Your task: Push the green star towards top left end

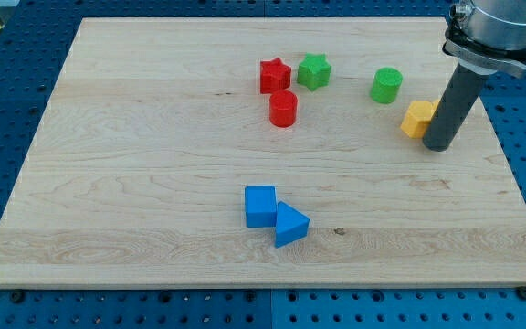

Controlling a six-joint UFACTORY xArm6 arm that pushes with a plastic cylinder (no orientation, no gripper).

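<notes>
The green star (314,70) lies on the wooden board (153,164) near the view's top, right of centre, touching or almost touching a red star (274,76) on its left. My tip (438,144) rests on the board at the view's right, well to the right of and below the green star. It stands just right of a yellow block (417,119), close to or touching it.
A red cylinder (283,108) sits just below the red star. A green cylinder (385,85) stands between the green star and the yellow block. A blue cube (260,206) and a blue triangle (289,224) touch each other near the view's bottom centre.
</notes>
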